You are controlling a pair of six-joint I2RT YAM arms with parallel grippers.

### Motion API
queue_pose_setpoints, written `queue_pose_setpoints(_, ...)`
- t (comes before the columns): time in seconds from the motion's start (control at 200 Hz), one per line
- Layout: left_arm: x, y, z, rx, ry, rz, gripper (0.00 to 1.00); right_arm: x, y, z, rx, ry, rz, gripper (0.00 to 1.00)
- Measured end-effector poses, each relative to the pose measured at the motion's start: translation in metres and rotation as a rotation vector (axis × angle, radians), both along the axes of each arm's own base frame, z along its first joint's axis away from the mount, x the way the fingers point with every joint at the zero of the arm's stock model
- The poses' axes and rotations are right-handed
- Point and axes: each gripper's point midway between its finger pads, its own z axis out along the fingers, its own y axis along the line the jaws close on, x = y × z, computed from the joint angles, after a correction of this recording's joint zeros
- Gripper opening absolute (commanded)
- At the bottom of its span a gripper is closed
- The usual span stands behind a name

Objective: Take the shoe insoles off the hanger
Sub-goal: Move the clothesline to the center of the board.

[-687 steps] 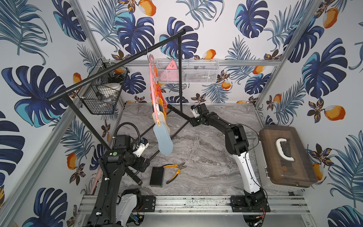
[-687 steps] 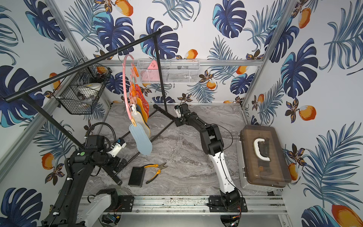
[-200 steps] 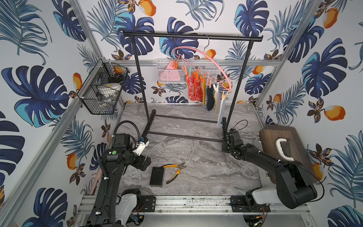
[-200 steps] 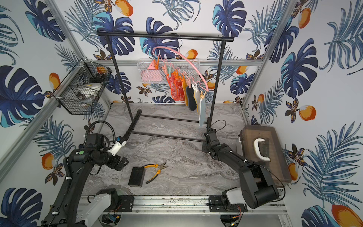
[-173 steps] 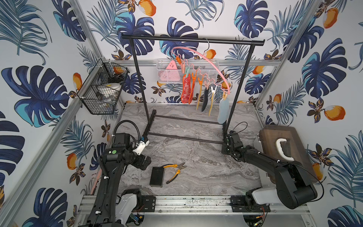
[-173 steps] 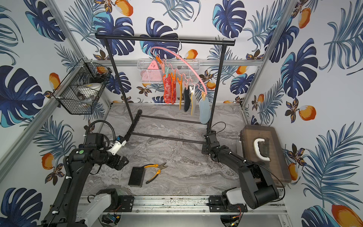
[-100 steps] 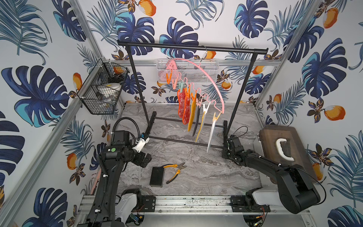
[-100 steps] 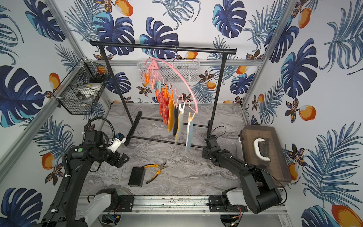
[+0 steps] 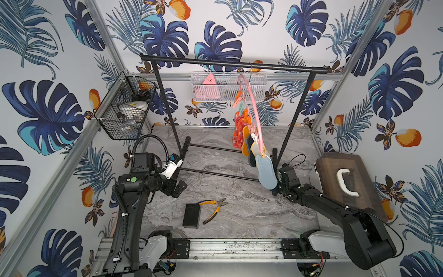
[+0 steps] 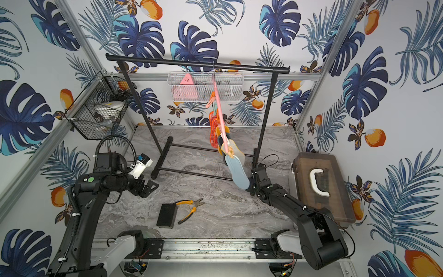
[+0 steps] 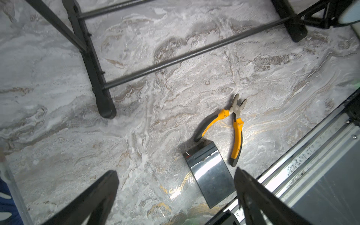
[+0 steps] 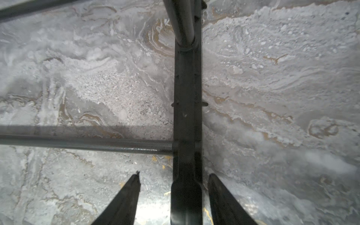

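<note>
The pink hanger (image 9: 254, 112) hangs by its hook from the black rack's top bar (image 9: 215, 62), seen nearly edge-on in both top views. Several shoe insoles are pegged along it: red-orange mesh ones (image 9: 237, 134), a yellow-orange one (image 9: 245, 144), a dark one, a beige one and, lowest, a light blue one (image 9: 266, 173) (image 10: 237, 173). My right gripper (image 9: 276, 190) (image 12: 174, 174) sits low on the floor, open, its fingers either side of the rack's right foot (image 12: 187, 97) with gaps showing. Far left, my left gripper (image 9: 177, 189) (image 11: 175, 172) is open and empty.
Yellow-handled pliers (image 9: 214, 208) (image 11: 233, 120) and a black block (image 9: 191, 215) (image 11: 210, 175) lie on the marble floor near the front. A brown case with a white handle (image 9: 345, 189) stands at the right. Wire baskets (image 9: 124, 112) hang on the left and back walls.
The hanger with its insoles has swung from side-on to nearly edge-on and hangs lower over the right foot. My right gripper is still astride the rack's foot. The left arm rose a little.
</note>
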Motion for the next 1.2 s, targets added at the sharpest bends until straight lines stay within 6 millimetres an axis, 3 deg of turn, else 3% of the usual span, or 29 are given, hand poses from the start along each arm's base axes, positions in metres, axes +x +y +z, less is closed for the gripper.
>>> queue_pose_setpoints(0.25,-0.002,-0.022,0.030,-0.118,-0.047,-0.072,0.99,-0.013,-0.005,0.022,0.037,-0.056,-0.021,0.67)
queue_pose_setpoints(0.741,-0.008,-0.037,0.048,-0.203,-0.063,-0.122,0.99,-0.026,-0.019,0.061,0.064,-0.189,-0.068,0.68)
queue_pose_setpoints(0.936,-0.012,-0.045,0.058,-0.240,-0.069,-0.154,0.99,-0.033,-0.019,0.091,0.076,-0.281,-0.031,0.68)
queue_pose_setpoints(1.111,-0.025,-0.057,0.072,-0.286,-0.107,-0.231,0.99,-0.032,-0.007,0.134,0.095,-0.389,0.076,0.68)
queue_pose_setpoints(1.196,-0.029,-0.063,0.083,-0.309,-0.144,-0.269,0.99,-0.031,0.000,0.144,0.099,-0.408,0.123,0.68)
